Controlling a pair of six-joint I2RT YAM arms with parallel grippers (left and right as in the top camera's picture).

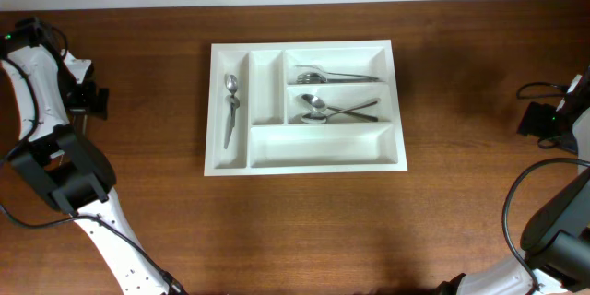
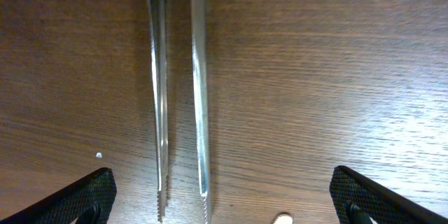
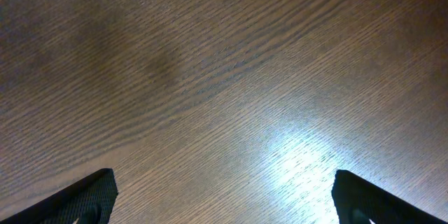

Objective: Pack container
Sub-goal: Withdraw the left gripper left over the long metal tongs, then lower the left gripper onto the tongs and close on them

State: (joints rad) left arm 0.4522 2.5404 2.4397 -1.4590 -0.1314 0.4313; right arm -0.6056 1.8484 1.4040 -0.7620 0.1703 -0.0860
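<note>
Left wrist view cuts off both knives point(image 2: 201, 112) at the top.

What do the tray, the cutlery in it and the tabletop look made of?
The tray: matte white, probably moulded plastic, given rounded seamless dividers. The cutlery: silvery, reflective, likely polished steel. The table: brown wood grain with glare; solid wood or laminate, cannot tell.

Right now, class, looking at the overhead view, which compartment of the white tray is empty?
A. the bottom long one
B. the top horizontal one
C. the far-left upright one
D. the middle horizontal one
A: the bottom long compartment of the container shows only bare white plastic, while the other three listed each hold cutlery.
</note>
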